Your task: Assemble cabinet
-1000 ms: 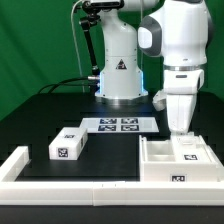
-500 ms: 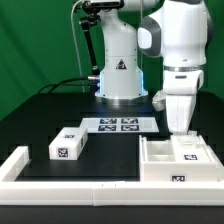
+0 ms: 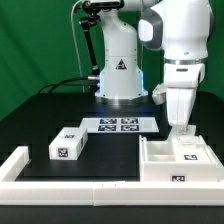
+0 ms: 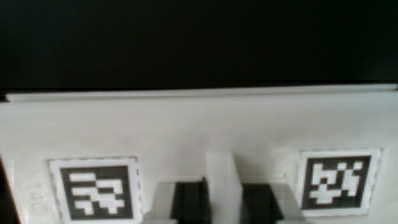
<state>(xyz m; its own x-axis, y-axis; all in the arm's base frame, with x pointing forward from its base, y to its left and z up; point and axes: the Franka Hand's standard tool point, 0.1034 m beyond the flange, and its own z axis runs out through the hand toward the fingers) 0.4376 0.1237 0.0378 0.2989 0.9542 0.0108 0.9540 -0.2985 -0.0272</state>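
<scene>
Gripper [image 3: 181, 128] has just closed: jaws nearly shut, fingers [image 4: 185, 203] pinching a thin upright rib of a separate white piece on the cabinet shell [image 3: 158, 172], which sits at 4 o'clock on the table [image 3: 110, 152] in the exterior view. Grasp looks set, so lifting that piece is probably next. 1 drawer block [image 3: 67, 146] waits at 8 o'clock.

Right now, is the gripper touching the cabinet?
Not touching. In the wrist view the gripper has its fingers pressed on either side of a thin rib of a separate piece.
</scene>
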